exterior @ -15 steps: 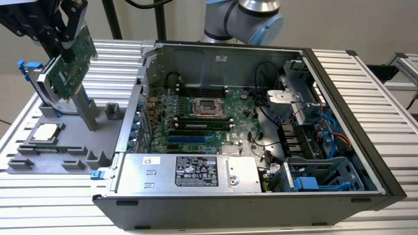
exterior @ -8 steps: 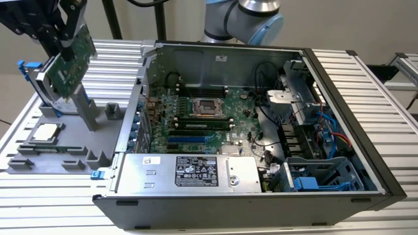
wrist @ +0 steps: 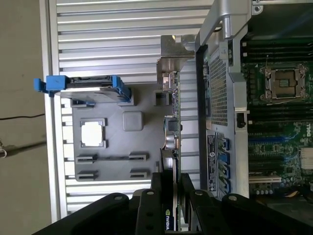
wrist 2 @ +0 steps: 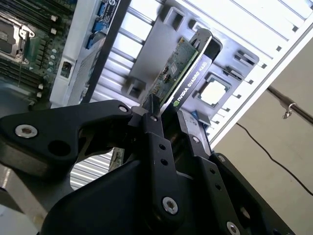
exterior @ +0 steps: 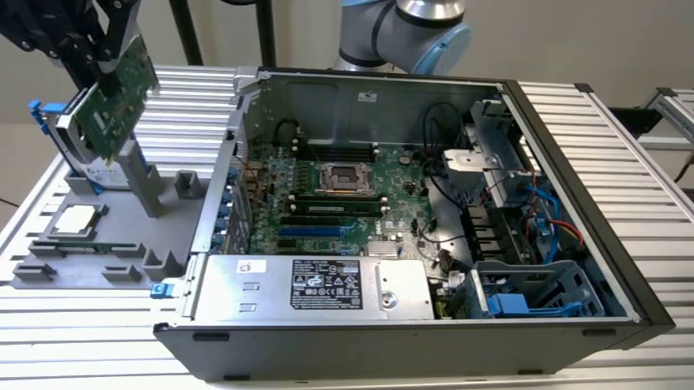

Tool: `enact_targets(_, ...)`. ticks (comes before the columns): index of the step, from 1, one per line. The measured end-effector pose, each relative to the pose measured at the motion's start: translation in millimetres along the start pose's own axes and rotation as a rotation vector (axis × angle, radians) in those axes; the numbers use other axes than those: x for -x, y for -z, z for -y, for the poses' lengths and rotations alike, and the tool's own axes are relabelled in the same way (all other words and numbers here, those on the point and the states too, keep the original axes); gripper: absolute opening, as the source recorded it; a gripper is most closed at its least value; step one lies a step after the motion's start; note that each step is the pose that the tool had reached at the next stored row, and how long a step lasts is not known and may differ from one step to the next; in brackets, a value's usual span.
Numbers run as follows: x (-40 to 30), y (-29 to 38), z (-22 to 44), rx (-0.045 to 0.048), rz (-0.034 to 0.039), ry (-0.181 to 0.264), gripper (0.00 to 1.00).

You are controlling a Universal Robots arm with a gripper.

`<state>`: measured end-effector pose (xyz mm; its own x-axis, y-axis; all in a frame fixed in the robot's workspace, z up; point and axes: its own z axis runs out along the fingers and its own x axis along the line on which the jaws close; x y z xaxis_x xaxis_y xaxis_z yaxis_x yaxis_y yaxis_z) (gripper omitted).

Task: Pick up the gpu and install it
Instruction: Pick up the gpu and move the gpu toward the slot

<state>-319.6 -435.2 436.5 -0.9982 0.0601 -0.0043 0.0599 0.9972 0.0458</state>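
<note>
Clenched with both jaws on one thin edge of the gpu (exterior: 117,85), held tilted in the air outside the open computer case (exterior: 379,357), on the exterior view's left of it. Could slip or twist in so narrow a grip. Could knock the hard drive (wrist: 90,85) standing farther from the case. Could catch the silver bracket (wrist: 173,49) on the case wall, or meet the motherboard (exterior: 325,207) slot crooked.

Both wrist views look closely onto the tray (wrist: 112,142) (wrist 2: 146,54)
</note>
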Motion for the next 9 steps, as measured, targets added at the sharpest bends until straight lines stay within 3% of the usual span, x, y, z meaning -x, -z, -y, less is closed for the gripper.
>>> enact_targets(9, 0.0, 8.8, -0.4, 0.0, 0.0001, 0.0, 0.0)
